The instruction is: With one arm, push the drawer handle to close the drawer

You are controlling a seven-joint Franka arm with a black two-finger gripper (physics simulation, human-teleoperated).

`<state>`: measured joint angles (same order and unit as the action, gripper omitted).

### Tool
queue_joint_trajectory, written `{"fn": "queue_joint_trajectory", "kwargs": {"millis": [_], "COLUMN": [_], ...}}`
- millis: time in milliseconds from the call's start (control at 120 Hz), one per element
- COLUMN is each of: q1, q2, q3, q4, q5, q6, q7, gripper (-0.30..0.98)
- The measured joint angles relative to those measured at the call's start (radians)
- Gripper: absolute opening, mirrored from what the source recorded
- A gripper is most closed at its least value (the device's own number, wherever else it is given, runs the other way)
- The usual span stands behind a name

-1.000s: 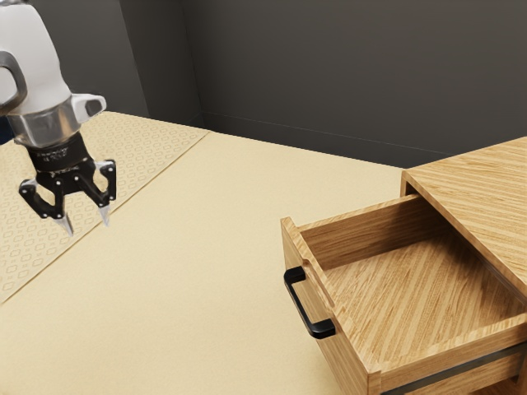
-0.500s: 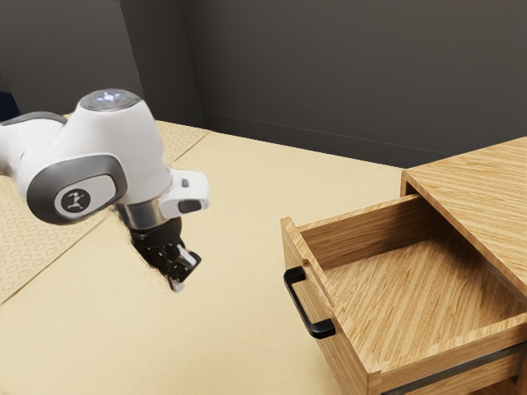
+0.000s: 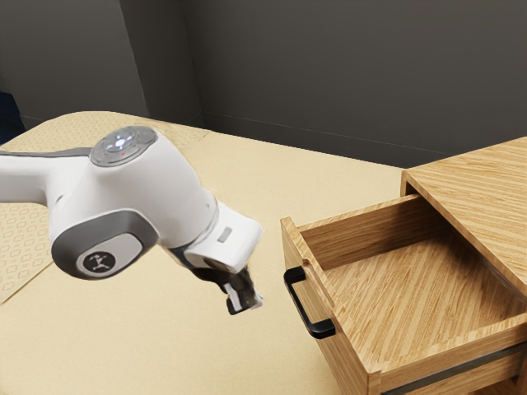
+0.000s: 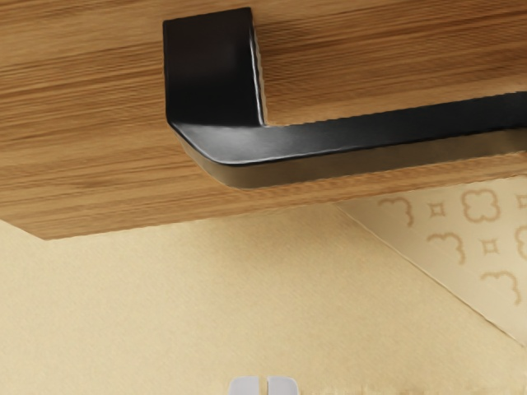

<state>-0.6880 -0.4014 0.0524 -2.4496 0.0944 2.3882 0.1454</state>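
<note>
Hovers near the black handle, apart from it, with the gripper tilted and with fingers pressed together or very nearly so, on nothing. Leaves the drawer standing well out of the cabinet, with the handle on its front, facing the gripper. Calls next for a push into the handle, straight toward the cabinet.

Could go wrong first at contact: might slip past the bar by coming in too high or too low, or wedge into the gap behind it by dropping in from above. Could also skew the drawer and make it bind by pressing near one end of the handle rather than mid-bar. Might glance off by pushing at a slant. Could scrape the table by dipping too far, or leave the drawer partly out by stopping too soon.
</note>
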Motion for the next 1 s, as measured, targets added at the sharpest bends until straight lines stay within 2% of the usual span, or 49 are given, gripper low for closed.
{"fn": "queue_joint_trajectory", "kwargs": {"millis": [167, 283, 600, 1000], "q1": [-0.055, -0.106, -0.164, -0.162], "q2": [-0.084, -0.087, -0.074, -0.031], "q3": [-0.005, -0.004, -0.002, -0.003], "q4": [-0.073, -0.075, -0.066, -0.006], "q5": [0.015, 0.031, 0.055, 0.062], "q6": [0.034, 0.045, 0.057, -0.021], "q7": [0.039, 0.044, 0.027, -0.204], "gripper": [-0.1, -0.1, -0.1, -0.1]}}
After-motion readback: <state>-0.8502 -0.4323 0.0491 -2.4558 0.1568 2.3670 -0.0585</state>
